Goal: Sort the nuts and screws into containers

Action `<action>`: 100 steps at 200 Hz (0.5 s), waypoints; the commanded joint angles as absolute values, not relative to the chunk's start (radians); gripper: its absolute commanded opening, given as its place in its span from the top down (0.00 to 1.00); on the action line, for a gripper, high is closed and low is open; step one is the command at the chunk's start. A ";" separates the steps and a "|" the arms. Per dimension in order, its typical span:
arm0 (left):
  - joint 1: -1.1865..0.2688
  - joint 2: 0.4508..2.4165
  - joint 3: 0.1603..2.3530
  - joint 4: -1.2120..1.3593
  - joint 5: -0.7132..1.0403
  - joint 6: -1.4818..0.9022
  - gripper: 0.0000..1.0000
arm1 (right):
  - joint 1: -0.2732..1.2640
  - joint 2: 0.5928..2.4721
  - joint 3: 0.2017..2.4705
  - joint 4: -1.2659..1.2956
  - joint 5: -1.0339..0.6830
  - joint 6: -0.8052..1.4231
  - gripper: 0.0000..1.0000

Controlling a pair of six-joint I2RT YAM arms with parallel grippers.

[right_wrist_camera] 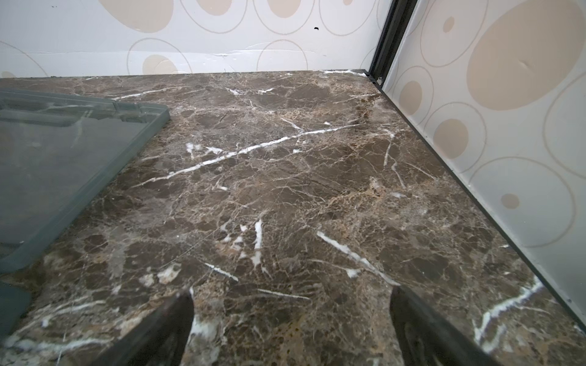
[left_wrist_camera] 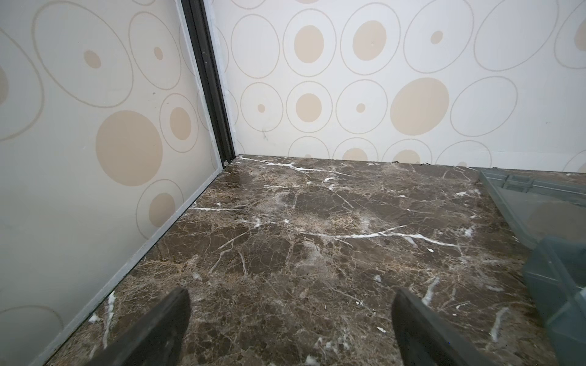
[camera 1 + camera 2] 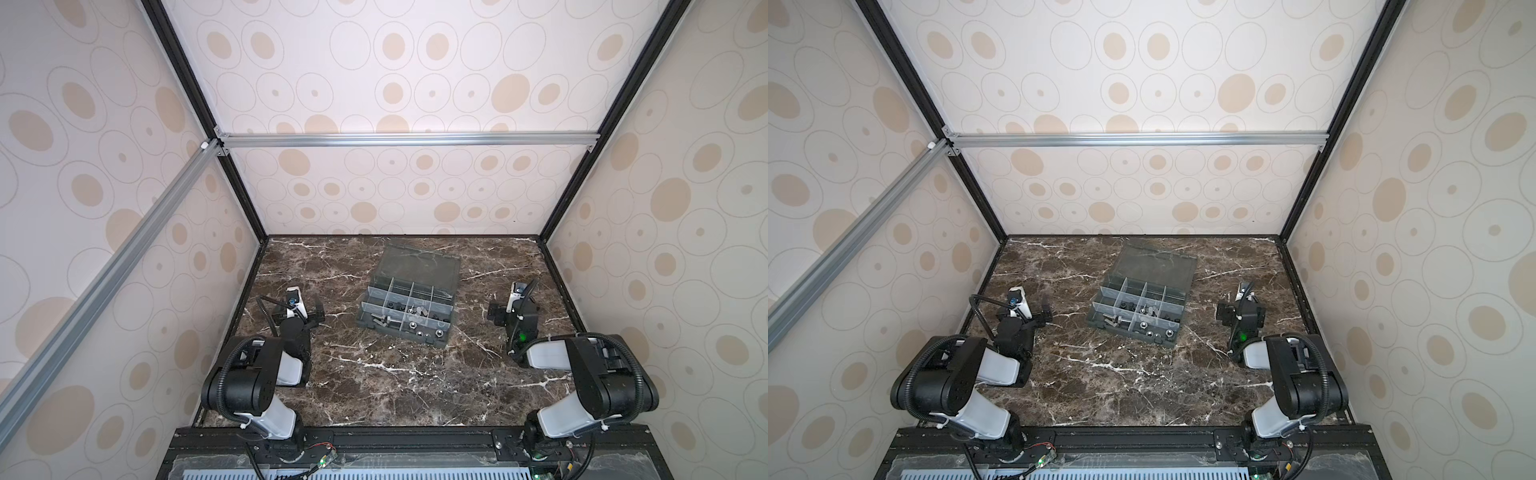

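Screws (image 3: 383,320) and nuts (image 3: 413,324) in the near containers (image 3: 410,296) of a grey organizer box (image 3: 397,335), middle of the bench (image 3: 395,382), lid (image 3: 424,266) open toward the far edge, bits maybe mixed, too tiny to tell, left gripper (image 2: 290,296) and right gripper (image 1: 291,293) both spread wide, holding nothing

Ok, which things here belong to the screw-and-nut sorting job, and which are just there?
Job: organizer box, lid open; screws and nuts in its cells; left end effector and right end effector, both open, empty.
Just there: marble tabletop; patterned walls; aluminium frame.
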State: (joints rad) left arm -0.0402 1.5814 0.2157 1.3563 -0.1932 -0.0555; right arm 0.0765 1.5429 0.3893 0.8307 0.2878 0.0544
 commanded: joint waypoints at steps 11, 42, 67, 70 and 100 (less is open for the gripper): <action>-0.042 1.583 0.223 1.366 -0.204 -0.032 0.01 | 0.071 1.534 0.399 0.836 0.289 0.040 0.00; -0.041 1.583 0.223 1.365 -0.204 -0.031 0.01 | 0.072 1.534 0.398 0.835 0.290 0.037 0.00; -0.042 1.583 0.222 1.368 -0.204 -0.031 0.01 | 0.072 1.534 0.399 0.835 0.290 0.037 0.00; -0.042 1.583 0.222 1.367 -0.204 -0.031 0.01 | 0.072 1.535 0.400 0.834 0.290 0.037 0.00; -0.047 1.585 0.225 1.364 -0.210 -0.027 0.01 | 0.071 1.538 0.404 0.829 0.289 0.038 0.00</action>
